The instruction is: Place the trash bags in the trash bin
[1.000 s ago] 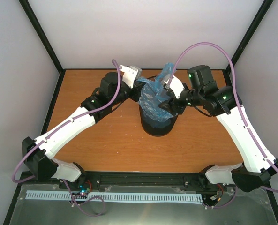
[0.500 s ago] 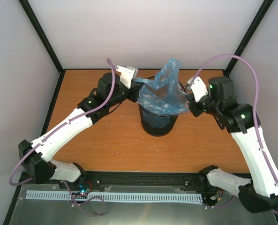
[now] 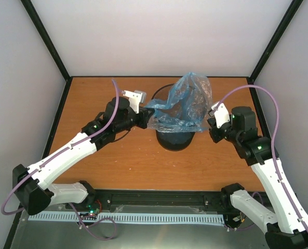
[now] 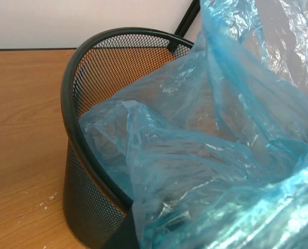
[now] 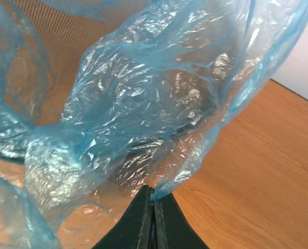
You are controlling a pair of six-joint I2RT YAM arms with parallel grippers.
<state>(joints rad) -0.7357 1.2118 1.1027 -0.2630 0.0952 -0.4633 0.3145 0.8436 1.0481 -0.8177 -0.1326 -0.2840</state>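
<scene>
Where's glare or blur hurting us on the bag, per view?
Right wrist: bright specular patches all over the trash bag, though the right gripper tip is sharp. Left wrist: near film at the lower right is soft; trash bin mesh is crisp. Top external: even light, mild sheen on the bag.

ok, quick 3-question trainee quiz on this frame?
1. Which gripper holds the bag? A) left only B) right only C) both
2. True or false: the bag lies wholly inside the bin.
3. Fill in: the bin's wall is black wire ____.

Key
1. C. The left gripper and the right gripper each pinch an edge, and the bag is stretched between them.
2. False. Most of it billows above the rim.
3. mesh
</scene>
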